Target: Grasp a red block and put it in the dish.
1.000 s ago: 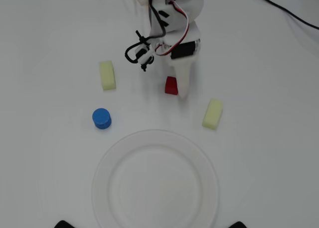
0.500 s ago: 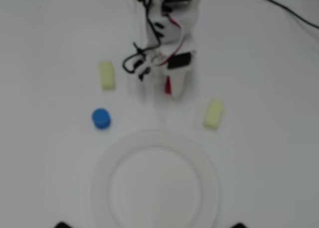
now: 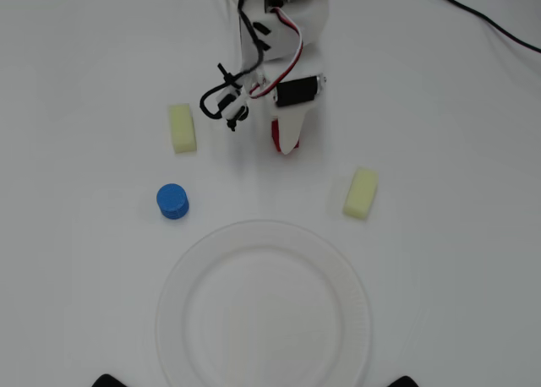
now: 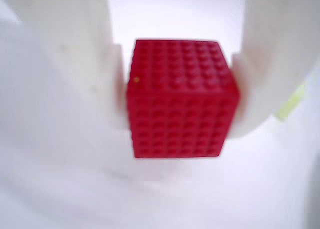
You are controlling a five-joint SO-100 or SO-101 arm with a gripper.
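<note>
Your gripper is squeezed tight on the red block; the wrist view shows a white finger pressing each side. From above you only see a bit of red under the arm, up past the dish. The blue cylinder sits near the dish's upper left rim.

Overhead view: red block mostly hidden under the pincer, only a red sliver shows. Dish cut off by bottom edge; arm cut off at top. Wrist view: fingers blurred, yellow object at right too blurred to identify.
</note>
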